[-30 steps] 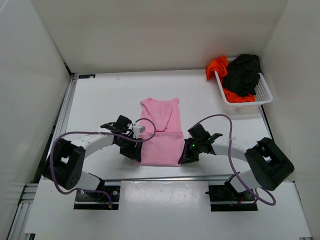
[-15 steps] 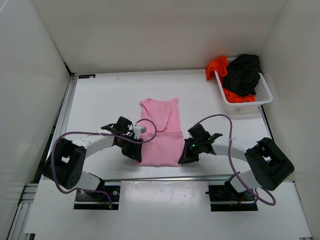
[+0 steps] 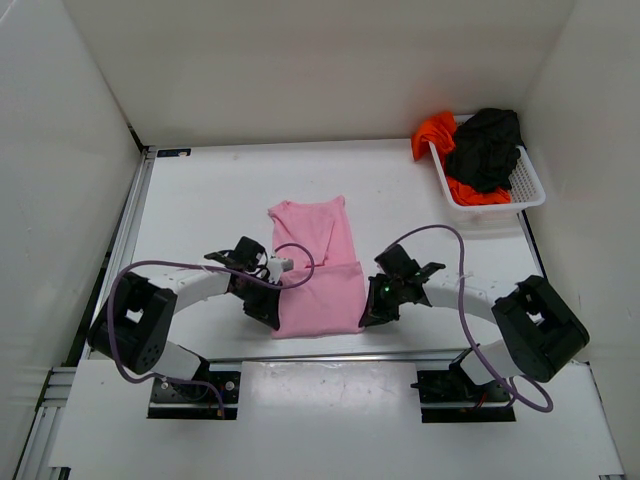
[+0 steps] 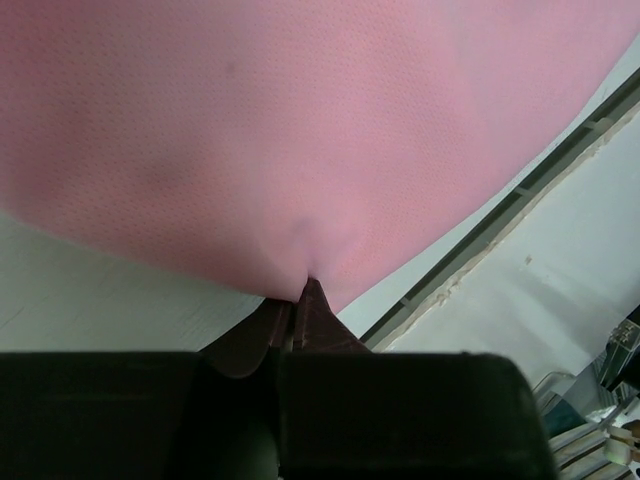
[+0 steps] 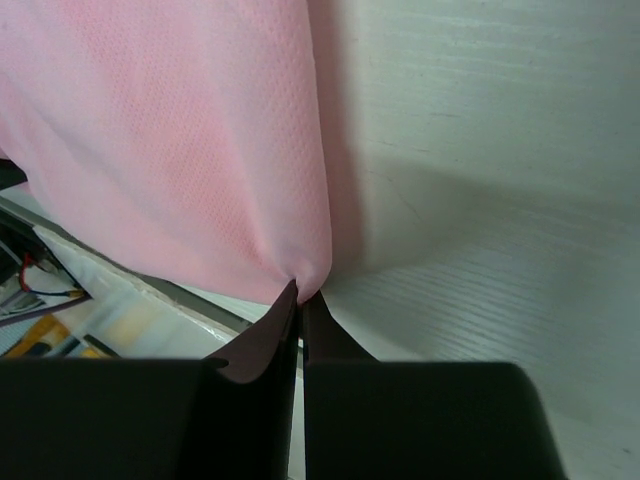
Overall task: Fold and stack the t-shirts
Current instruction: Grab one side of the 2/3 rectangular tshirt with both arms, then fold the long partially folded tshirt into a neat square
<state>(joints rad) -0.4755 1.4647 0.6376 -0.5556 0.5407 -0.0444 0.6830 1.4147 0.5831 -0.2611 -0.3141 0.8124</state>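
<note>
Near edge: both arm bases sit at the front of the table (image 3: pixel 200 195), and the arms bend inward toward the centre.

Left gripper (image 3: pixel 272 316): low over the table at the near left edge of the pink t-shirt (image 3: pixel 316 275). In the left wrist view the dark fingertips (image 4: pixel 316 312) are pressed together, with a small pucker of pink fabric caught between them. Finding: pinching the shirt.

Right gripper (image 3: pixel 370 314): in the mirrored position at the near right edge of the same shirt. In the right wrist view the fingertips (image 5: pixel 268 338) meet on the fabric edge. The cloth beside the pinch stands clear of the table and casts a shadow on it. Finding: pinching the shirt.

Pink t-shirt: at mid-table, between the two grippers. The near portion is a wider, doubled panel with a straight cross edge. A narrower portion lies flat beyond it toward the back wall, with a diagonal crease showing.

Far right corner: a white mesh basket (image 3: pixel 530 192) stands against the side wall, well apart from the pink shirt. The black t-shirt (image 3: pixel 486 148) is bunched on top inside it. The orange-red t-shirt (image 3: pixel 432 132) lies under the black one and spills over the basket's left rim. Neither is folded.
</note>
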